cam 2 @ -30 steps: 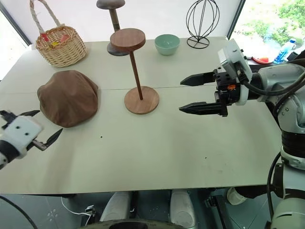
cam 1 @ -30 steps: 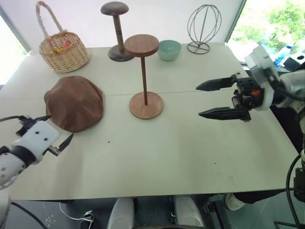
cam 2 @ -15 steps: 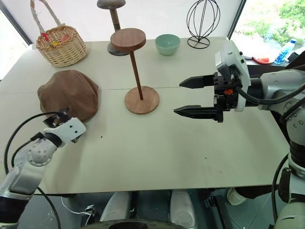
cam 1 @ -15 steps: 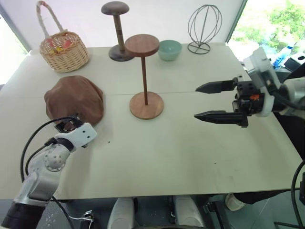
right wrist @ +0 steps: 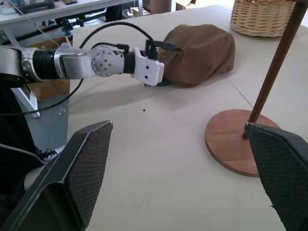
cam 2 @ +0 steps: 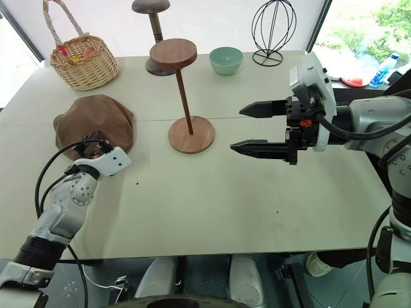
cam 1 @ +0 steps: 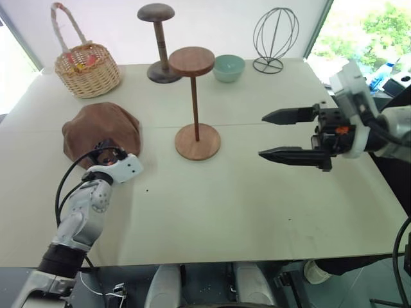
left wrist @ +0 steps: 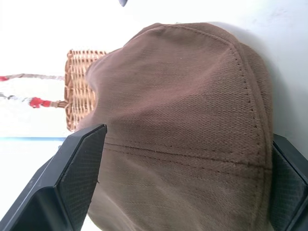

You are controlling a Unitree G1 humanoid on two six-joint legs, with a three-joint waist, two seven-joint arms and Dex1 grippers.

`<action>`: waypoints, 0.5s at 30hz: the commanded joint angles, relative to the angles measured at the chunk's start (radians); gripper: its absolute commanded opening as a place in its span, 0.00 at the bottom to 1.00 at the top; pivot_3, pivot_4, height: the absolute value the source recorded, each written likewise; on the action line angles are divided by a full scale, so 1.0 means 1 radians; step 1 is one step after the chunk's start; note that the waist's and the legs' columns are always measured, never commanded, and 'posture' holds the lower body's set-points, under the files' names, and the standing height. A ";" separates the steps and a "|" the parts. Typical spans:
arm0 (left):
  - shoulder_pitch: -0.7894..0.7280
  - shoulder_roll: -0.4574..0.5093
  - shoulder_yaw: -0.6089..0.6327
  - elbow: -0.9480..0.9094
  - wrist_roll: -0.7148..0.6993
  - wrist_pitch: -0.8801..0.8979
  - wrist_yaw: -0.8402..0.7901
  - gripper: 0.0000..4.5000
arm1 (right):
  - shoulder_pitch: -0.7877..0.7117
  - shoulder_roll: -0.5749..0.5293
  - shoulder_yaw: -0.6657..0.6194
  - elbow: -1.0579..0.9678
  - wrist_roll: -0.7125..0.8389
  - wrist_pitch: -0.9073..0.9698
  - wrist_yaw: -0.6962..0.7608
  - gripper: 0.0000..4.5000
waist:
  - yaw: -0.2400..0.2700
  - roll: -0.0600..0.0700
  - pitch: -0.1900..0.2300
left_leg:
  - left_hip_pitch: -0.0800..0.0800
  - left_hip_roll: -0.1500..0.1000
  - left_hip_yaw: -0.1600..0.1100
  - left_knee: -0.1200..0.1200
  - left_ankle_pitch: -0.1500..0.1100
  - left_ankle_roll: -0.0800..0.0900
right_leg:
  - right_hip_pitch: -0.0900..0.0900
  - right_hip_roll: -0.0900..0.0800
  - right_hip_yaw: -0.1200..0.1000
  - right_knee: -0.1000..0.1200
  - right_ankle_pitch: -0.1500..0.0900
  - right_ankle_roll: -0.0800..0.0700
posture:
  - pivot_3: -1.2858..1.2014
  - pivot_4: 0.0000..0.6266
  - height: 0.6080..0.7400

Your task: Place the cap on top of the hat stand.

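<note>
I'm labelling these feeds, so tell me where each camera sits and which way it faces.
Head eyes: forward and down over the table; both arms show, right claw open.
Left wrist: along the open left claw, whose fingers flank the cap.
Right wrist: across the table past the hat stand.
Shared: both wrist views show cap and basket.

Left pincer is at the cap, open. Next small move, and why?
Probably close the left pincer on the cap. Its fingers stand open on either side of the cap's near edge, and the cap lies flat on the table, so gripping comes before lifting toward the hat stand.
</note>
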 commanded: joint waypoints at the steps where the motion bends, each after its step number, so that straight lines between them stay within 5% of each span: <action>1: -0.002 0.001 0.014 0.025 0.025 0.027 0.022 0.99 | -0.032 -0.006 -0.021 -0.011 0.016 -0.017 -0.016 1.00 | -0.002 0.000 0.000 | 0.000 0.000 0.000 0.000 0.000 0.000 | 0.000 0.000 0.000 0.000 0.000 0.000 | 0.52 0.24 1.00; 4: 0.007 0.006 0.029 0.025 0.015 0.027 0.022 0.81 | -0.028 -0.006 -0.022 -0.006 0.016 -0.025 -0.019 1.00 | -0.002 0.000 0.000 | 0.001 0.002 0.000 0.000 0.000 0.000 | 0.000 0.002 0.001 0.001 0.000 0.000 | 0.52 0.24 1.00; 11: 0.014 0.032 0.068 0.022 0.002 0.023 0.033 0.00 | -0.026 -0.015 -0.027 0.017 0.014 -0.043 -0.008 1.00 | 0.000 -0.001 0.001 | 0.001 0.003 0.001 -0.002 0.000 0.000 | -0.001 0.003 0.001 0.000 0.000 0.000 | 0.52 0.24 1.00; 15: 0.009 0.048 0.087 0.009 0.006 0.025 0.040 0.00 | -0.035 -0.009 -0.032 0.045 0.028 -0.022 -0.027 1.00 | -0.002 -0.001 0.001 | 0.001 0.003 0.002 -0.002 0.000 0.000 | -0.001 0.003 0.001 0.000 0.000 0.000 | 0.52 0.24 1.00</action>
